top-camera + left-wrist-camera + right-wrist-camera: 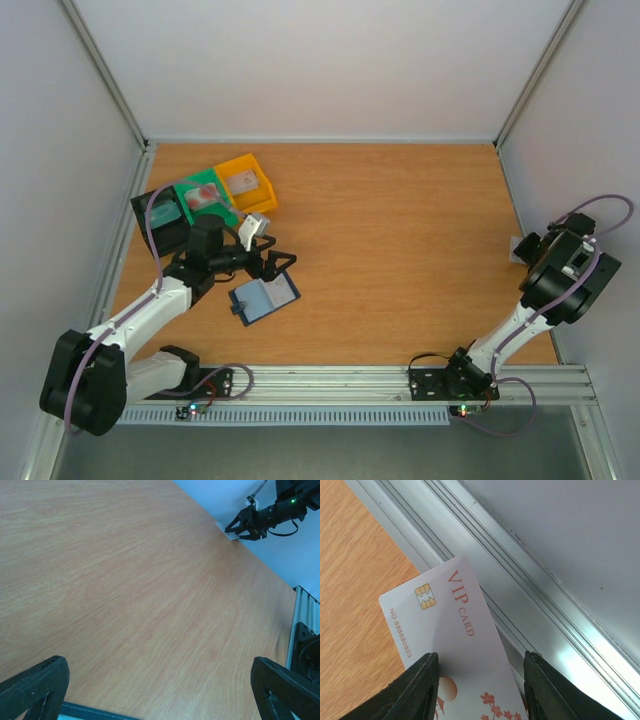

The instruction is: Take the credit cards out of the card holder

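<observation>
The card holder (265, 297) lies open on the table, dark navy with blue-grey pockets; its stitched edge shows at the bottom of the left wrist view (95, 713). My left gripper (277, 265) is open and empty well above the table, beyond the holder's far edge, also seen in the left wrist view (160, 690). My right gripper (527, 248) is open at the table's right edge, over a pale credit card (514, 250). In the right wrist view the card (450, 630), marked VIP CARD with reddish flowers, lies flat under the spread gripper (480, 685), half on the metal rail.
Black bin (160, 215), green bin (190, 186) and yellow bin (262, 166) stand at the back left; the green one holds a reddish card (200, 198), the yellow one a pale card (242, 182). A metal rail (530, 580) and enclosure walls border the table.
</observation>
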